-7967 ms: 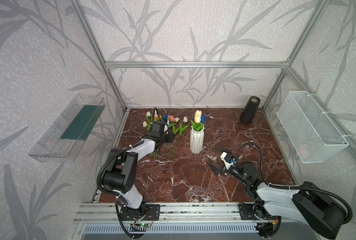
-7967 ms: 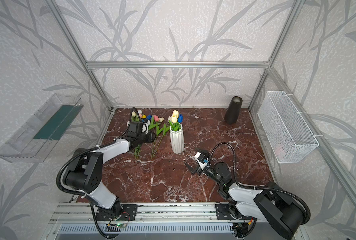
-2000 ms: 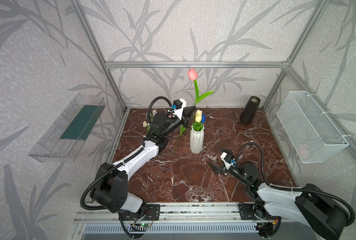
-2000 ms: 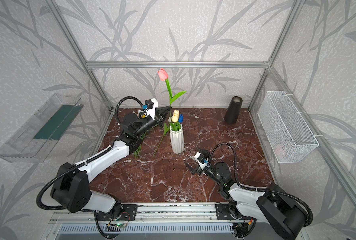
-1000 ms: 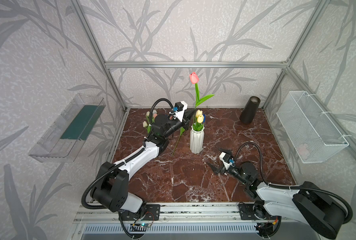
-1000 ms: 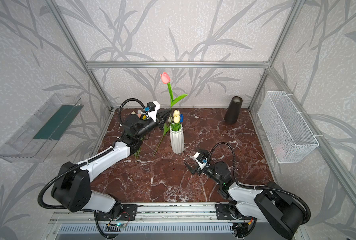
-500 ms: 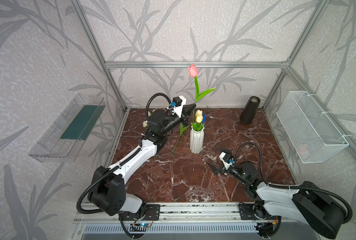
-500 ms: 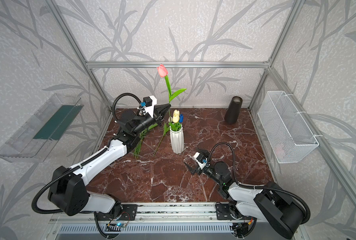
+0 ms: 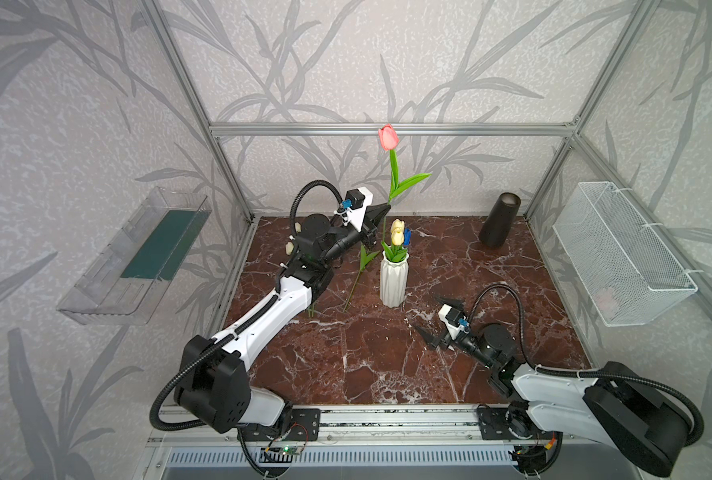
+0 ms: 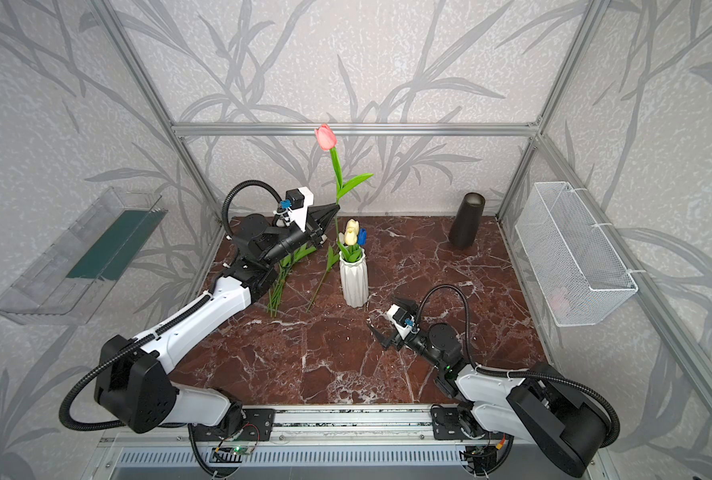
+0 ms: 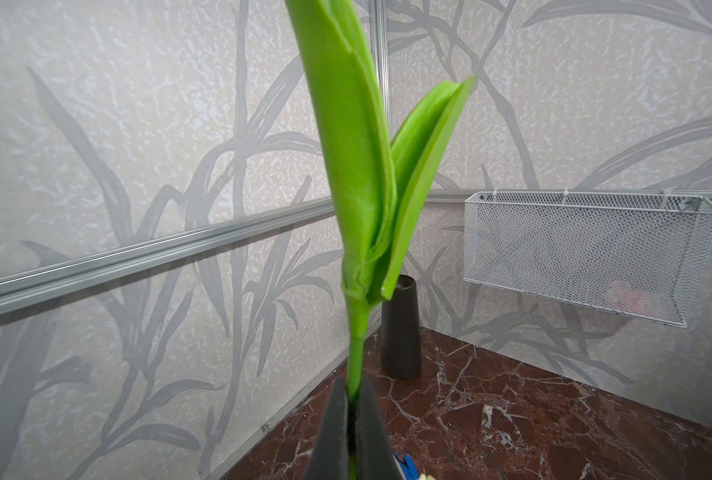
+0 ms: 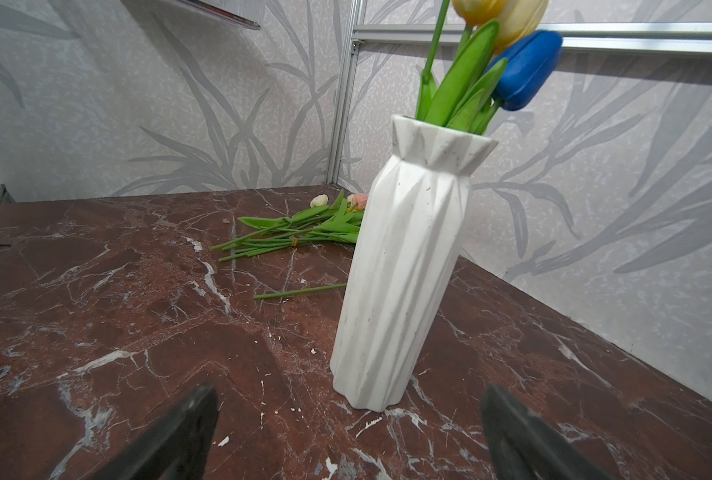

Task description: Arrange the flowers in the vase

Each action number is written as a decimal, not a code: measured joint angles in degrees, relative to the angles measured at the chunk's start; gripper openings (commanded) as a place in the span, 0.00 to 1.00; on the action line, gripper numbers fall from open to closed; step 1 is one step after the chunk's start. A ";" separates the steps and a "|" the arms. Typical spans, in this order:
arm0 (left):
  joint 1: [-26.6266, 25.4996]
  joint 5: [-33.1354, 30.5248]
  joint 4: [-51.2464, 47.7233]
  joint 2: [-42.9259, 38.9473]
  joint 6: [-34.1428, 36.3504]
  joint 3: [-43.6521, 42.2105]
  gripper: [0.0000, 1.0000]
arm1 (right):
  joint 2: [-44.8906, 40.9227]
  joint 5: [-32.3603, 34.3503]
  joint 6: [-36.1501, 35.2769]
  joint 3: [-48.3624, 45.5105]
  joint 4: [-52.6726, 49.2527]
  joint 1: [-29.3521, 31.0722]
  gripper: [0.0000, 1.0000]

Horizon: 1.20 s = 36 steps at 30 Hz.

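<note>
Left gripper [image 9: 384, 209] clamped on the pink tulip [image 9: 388, 138] by its stem, looks mid-carry; next, thread it into the vase [image 9: 392, 279] just below.

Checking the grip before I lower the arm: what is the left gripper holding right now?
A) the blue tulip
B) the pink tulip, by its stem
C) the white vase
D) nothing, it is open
B: the left gripper is shut on the green stem of the pink tulip, whose head stands high above the white vase; the blue tulip sits in the vase.
</note>
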 measured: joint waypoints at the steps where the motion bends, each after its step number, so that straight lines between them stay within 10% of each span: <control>1: 0.02 0.04 0.33 0.33 -0.07 0.00 0.00 | 0.11 0.00 0.00 0.00 0.00 0.00 0.99; 36: -2.19 1.14 5.92 -3.58 -7.54 -7.21 0.00 | 2.78 0.02 -0.26 0.09 1.73 0.63 0.99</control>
